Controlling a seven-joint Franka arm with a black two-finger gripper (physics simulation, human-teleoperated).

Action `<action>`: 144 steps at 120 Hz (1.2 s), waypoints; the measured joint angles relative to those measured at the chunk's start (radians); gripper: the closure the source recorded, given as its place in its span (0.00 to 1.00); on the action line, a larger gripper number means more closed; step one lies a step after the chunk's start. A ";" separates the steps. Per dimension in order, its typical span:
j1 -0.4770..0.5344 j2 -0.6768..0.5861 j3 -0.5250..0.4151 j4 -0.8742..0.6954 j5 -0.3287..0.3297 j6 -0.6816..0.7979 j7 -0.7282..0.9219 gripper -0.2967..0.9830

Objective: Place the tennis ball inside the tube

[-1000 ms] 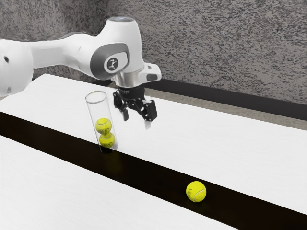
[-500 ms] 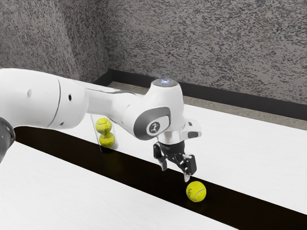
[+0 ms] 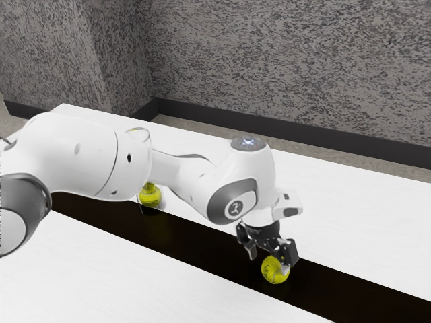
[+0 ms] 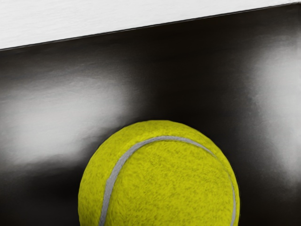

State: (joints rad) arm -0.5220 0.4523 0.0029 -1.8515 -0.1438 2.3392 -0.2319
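Observation:
In the exterior view my gripper (image 3: 267, 261) is low over the loose tennis ball (image 3: 273, 270), fingers apart, one in front of the ball's upper right part and the other at its upper left. The ball rests on the table's black stripe. Under my hand in the wrist view lies the same yellow ball (image 4: 164, 183) with its grey seam. The clear tube (image 3: 139, 130) stands toward the exterior view's left, mostly hidden behind the arm; a ball (image 3: 150, 196) shows near its bottom.
The white table (image 3: 363, 208) has a glossy black stripe (image 3: 195, 245) running across it. My arm's links extend over the table between the tube and the camera. A grey textured wall (image 3: 289, 67) rises behind the table.
My hand has travelled from beside the tube toward the exterior view's right and down to the loose ball. The arm now covers much of the tube. The loose ball has not moved.

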 joint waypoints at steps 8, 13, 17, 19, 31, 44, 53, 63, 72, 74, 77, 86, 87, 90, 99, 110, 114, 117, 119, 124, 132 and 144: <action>0.000 0.013 -0.005 0.012 -0.001 0.008 -0.002 0.23; -0.001 0.022 -0.007 0.018 -0.001 0.013 -0.002 0.23; 0.000 0.029 -0.007 0.021 -0.001 0.018 -0.003 0.23; 0.000 0.034 -0.007 0.022 -0.001 0.020 -0.003 0.23; 0.000 0.054 -0.007 0.027 -0.004 0.032 -0.005 0.23; 0.000 0.069 -0.008 0.030 -0.004 0.045 -0.006 0.23; 0.000 0.078 -0.008 0.034 -0.005 0.055 -0.007 0.23; 0.000 0.083 -0.008 0.039 -0.005 0.063 -0.008 0.24; -0.002 0.084 -0.008 0.040 -0.002 0.068 -0.008 0.29; -0.002 0.084 -0.008 0.040 -0.002 0.069 -0.009 0.31; -0.002 0.084 -0.008 0.040 -0.001 0.070 -0.009 0.33; -0.003 0.084 -0.008 0.040 0.002 0.073 -0.009 0.37; -0.003 0.084 -0.007 0.040 0.002 0.073 -0.009 0.38; -0.003 0.084 -0.007 0.040 0.002 0.074 -0.010 0.39; -0.003 0.083 -0.008 0.040 0.003 0.075 -0.010 0.41; -0.003 0.064 -0.007 0.040 0.004 0.073 -0.012 0.44; -0.003 0.047 -0.007 0.040 0.005 0.065 -0.014 0.45; -0.003 0.030 -0.007 0.040 0.005 0.054 -0.016 0.46; -0.003 0.016 -0.005 0.040 0.006 0.044 -0.017 0.46; -0.004 -0.019 0.007 0.042 0.007 0.011 -0.021 0.46; -0.003 -0.054 0.040 0.097 0.021 -0.067 -0.027 0.46; 0.000 -0.102 0.092 0.200 0.074 -0.220 -0.034 0.47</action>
State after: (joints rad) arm -0.5223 0.3500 0.0952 -1.6519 -0.0695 2.1190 -0.2657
